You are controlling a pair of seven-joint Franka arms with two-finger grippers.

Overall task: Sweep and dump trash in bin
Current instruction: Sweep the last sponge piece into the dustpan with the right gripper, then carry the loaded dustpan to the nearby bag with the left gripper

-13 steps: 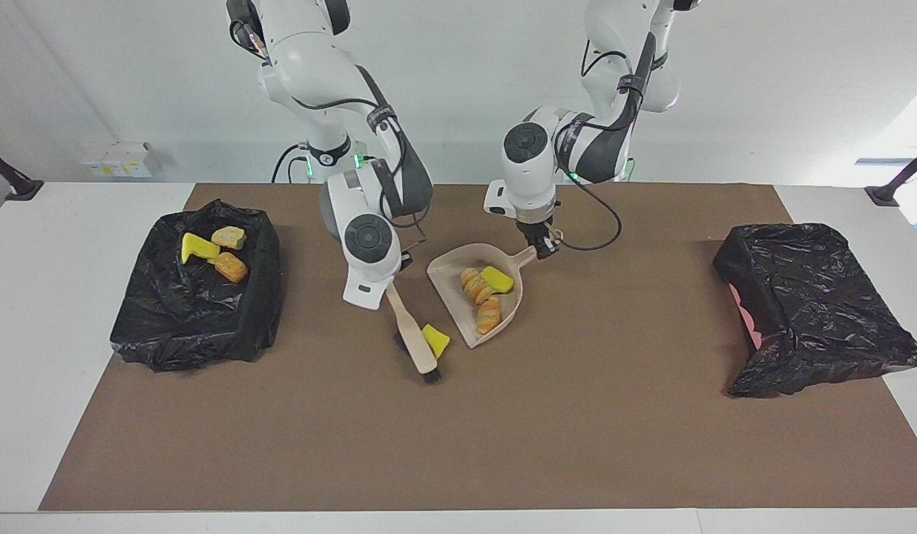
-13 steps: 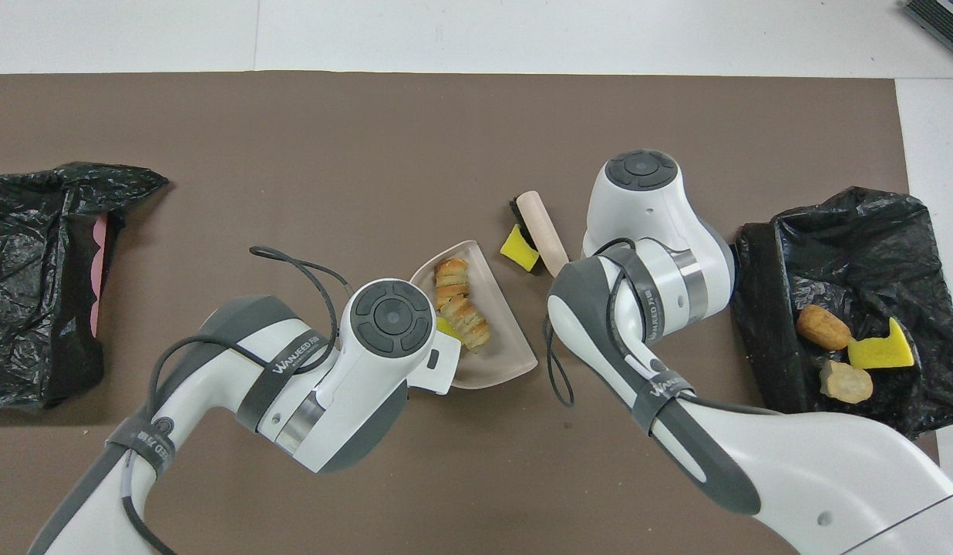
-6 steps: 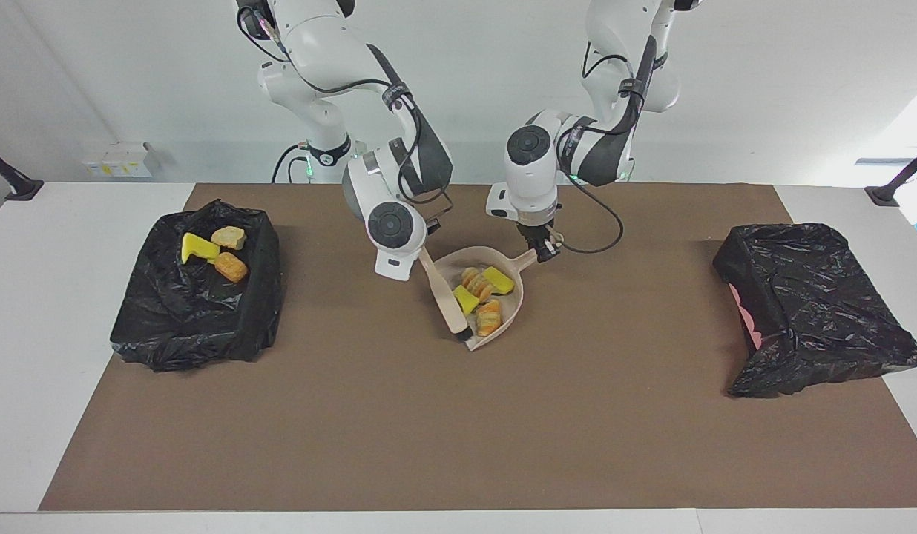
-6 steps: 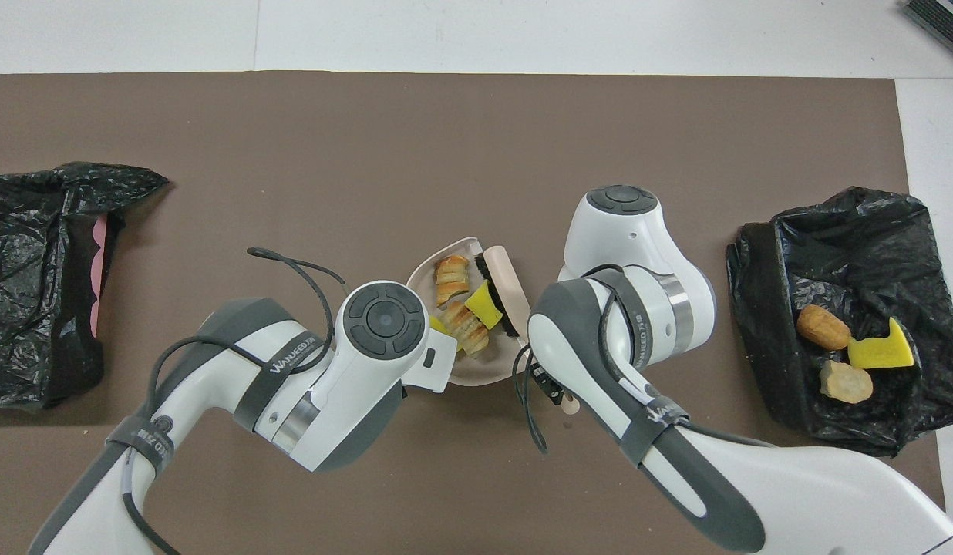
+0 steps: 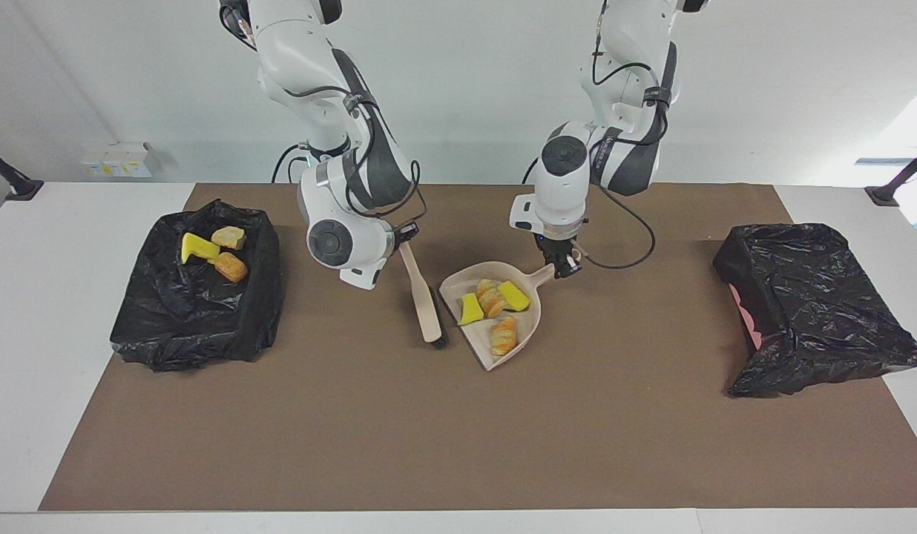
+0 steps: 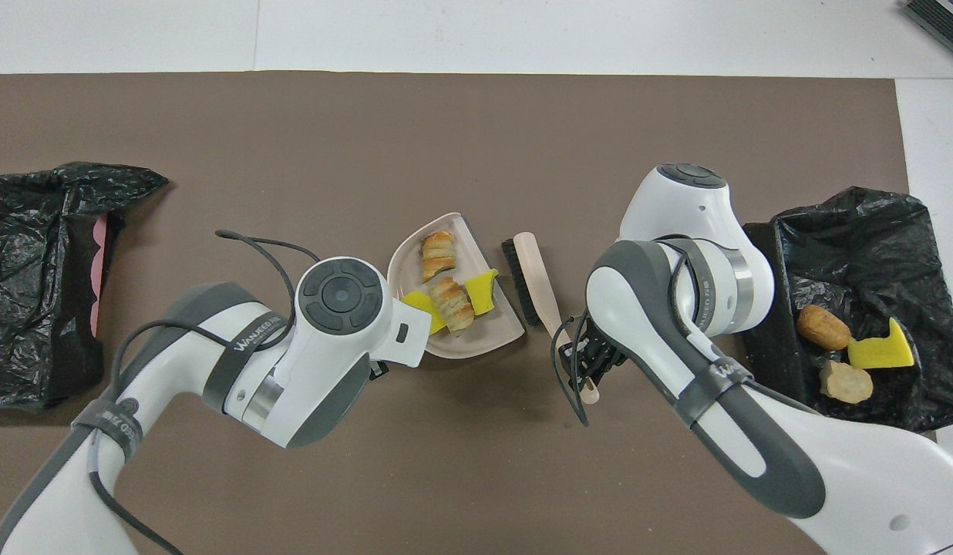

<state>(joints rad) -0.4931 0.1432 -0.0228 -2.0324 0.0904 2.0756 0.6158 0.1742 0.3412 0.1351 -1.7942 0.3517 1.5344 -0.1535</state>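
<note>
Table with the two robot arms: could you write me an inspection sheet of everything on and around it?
Surface: brown mat on a white table.
Job's things: four trash pieces in the dustpan; three more in the black-lined bin at the right arm's end; brush beside the dustpan.
Clutter: other bin at the left arm's end, contents hidden.
Hands: left hand shut on the dustpan's handle; right hand shut on the brush's handle.
Cables: black cable loops off the left arm's wrist.
Surroundings: white wall; small white box.

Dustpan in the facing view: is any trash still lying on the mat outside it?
No: the mat shows no loose trash; four pieces lie in the dustpan, three in the bin.
</note>
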